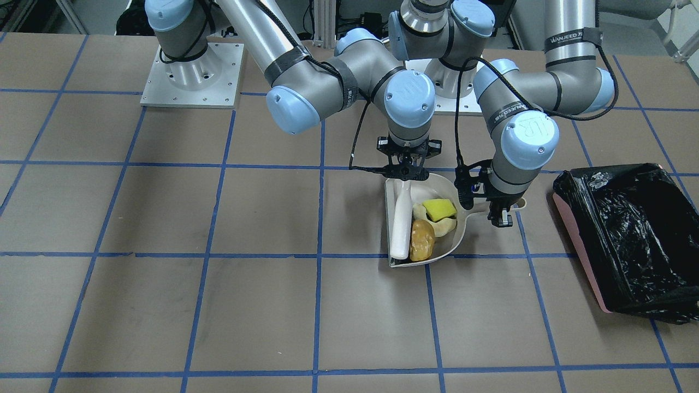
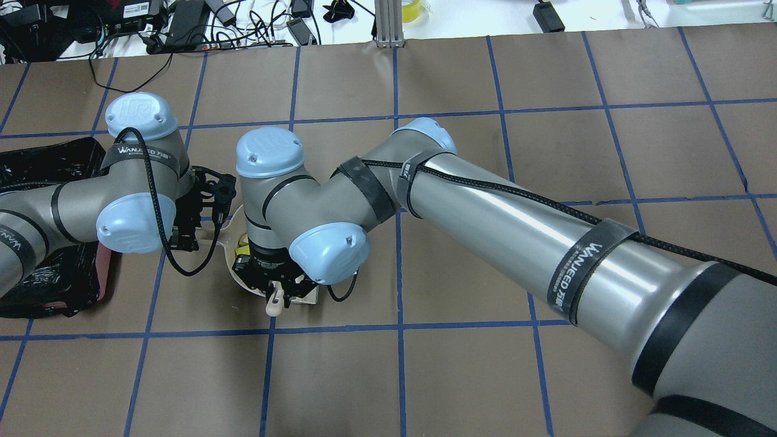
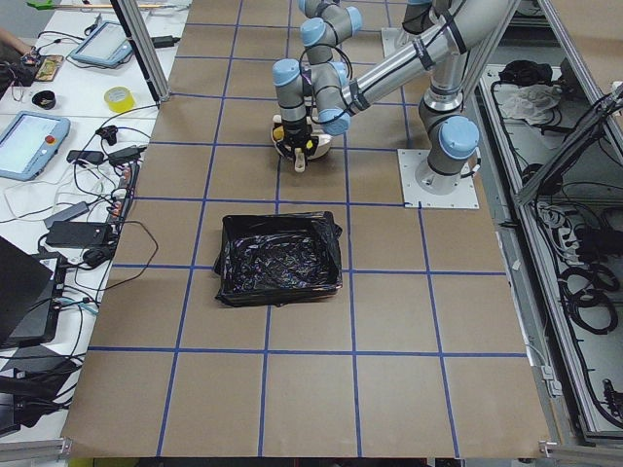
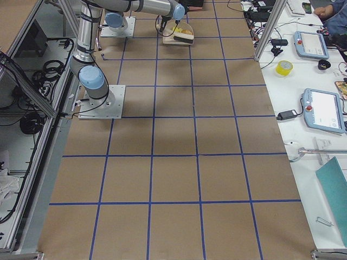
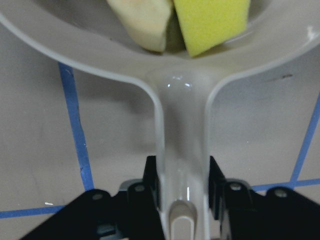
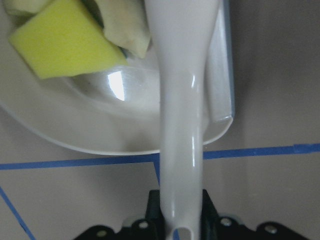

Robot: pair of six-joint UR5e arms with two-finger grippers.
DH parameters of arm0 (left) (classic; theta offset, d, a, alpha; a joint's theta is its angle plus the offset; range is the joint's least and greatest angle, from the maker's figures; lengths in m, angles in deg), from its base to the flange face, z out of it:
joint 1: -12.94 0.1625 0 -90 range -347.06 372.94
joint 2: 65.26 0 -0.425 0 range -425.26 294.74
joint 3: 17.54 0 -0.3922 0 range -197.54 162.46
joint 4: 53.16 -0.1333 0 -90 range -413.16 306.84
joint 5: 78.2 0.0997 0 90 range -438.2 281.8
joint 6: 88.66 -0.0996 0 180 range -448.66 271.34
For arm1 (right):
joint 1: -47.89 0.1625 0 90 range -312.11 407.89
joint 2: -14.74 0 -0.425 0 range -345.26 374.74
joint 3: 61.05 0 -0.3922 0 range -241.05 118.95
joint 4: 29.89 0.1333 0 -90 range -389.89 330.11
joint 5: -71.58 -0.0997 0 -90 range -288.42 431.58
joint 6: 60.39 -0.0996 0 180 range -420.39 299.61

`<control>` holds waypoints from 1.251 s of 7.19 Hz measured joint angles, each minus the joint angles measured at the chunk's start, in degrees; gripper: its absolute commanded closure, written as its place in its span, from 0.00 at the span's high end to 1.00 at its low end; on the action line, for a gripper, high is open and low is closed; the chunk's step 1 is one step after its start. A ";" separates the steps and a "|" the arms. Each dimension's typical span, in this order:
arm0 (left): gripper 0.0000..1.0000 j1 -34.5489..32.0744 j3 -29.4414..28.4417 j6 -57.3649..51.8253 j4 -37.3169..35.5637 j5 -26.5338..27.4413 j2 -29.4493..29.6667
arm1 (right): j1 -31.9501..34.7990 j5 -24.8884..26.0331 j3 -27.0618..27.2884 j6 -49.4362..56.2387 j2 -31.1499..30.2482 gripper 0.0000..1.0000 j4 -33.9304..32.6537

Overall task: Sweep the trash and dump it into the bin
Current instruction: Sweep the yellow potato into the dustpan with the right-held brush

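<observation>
Here, trash point(image 1: 439, 209) in dustpan point(image 1: 460, 232), left hand point(image 1: 501, 217) clamped on its handle, right hand point(image 1: 407, 170) gripping brush point(image 1: 402, 224).

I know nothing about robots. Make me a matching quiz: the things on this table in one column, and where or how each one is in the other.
Things:
1. dustpan
2. brush
3. bin
4. yellow-green wedge

States:
a. its white handle is gripped by the right gripper
b. lies inside the pan, against the cream slice
c. its handle is clamped by the left gripper
d. lined with a crinkled black bag, standing apart from the pan

Pairs: 1-c, 2-a, 3-d, 4-b
</observation>
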 measured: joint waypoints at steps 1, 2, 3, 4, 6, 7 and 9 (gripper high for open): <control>0.22 0.38 -0.23 -0.20 -0.09 -0.18 0.00 | 0.03 -0.41 -0.61 1.24 0.14 0.00 0.25; 0.21 0.79 -0.35 -0.37 -0.35 -0.45 0.00 | 0.01 0.98 -0.78 2.61 0.06 0.00 1.79; 0.21 1.48 -0.39 -0.50 -0.66 -1.02 0.00 | -0.16 3.58 -0.82 4.10 -0.07 0.00 4.06; 0.21 2.61 -0.39 -0.57 -0.78 -2.41 0.00 | -0.41 5.80 -0.83 5.19 -0.38 0.00 5.93; 0.19 4.69 -0.44 -0.65 -0.92 -4.95 0.05 | -1.08 9.24 -0.31 8.01 -1.67 0.00 8.67; 0.19 5.46 -0.57 -0.69 -1.07 -6.04 0.07 | -1.96 10.54 -0.12 9.00 -2.28 0.00 9.52; 0.16 9.84 -0.89 -1.43 -1.17 -10.89 -0.09 | -6.77 15.02 0.02 11.30 -4.86 0.00 11.60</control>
